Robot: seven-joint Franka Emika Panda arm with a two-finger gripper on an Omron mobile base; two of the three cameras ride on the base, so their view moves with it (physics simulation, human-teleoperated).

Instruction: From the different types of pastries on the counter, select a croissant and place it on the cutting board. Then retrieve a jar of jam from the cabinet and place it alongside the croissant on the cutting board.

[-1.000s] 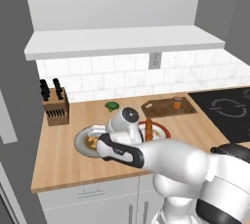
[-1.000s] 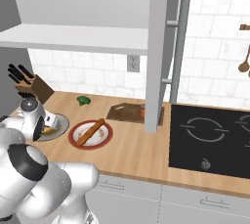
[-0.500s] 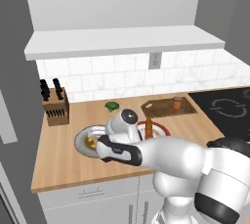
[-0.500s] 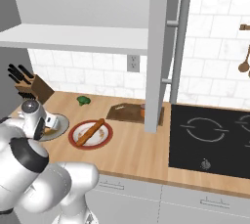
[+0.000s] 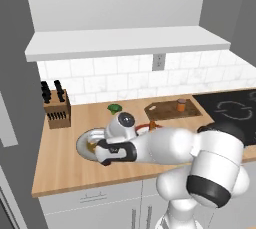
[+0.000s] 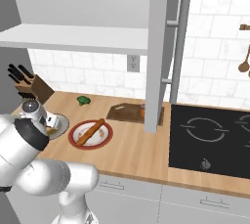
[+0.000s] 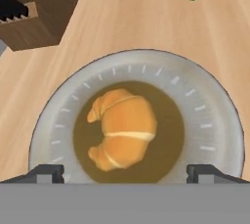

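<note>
A golden croissant (image 7: 124, 129) lies in the brown centre of a grey plate (image 7: 210, 120) on the light wooden counter (image 5: 60, 163). My gripper (image 7: 125, 173) hangs just above it, open, with one fingertip on each side of the pastry and nothing held. From the left base view the hand (image 5: 102, 149) covers most of that plate (image 5: 84, 142). The long stick pastry (image 6: 90, 132) rests on a red-rimmed plate (image 6: 105, 140). Further back lies the dark cutting board (image 5: 165, 109), with a small orange jar (image 5: 181, 105) standing on its right end.
A knife block (image 5: 56, 105) stands at the back left, and a green broccoli piece (image 5: 115, 108) lies behind the plates. The pale grey cabinet shelf (image 5: 130, 43) hangs overhead, its open door (image 6: 163, 47) jutting out. A black cooktop (image 6: 215, 135) is on the right.
The hand has eased slightly left and down over the grey plate. Nothing else has moved.
</note>
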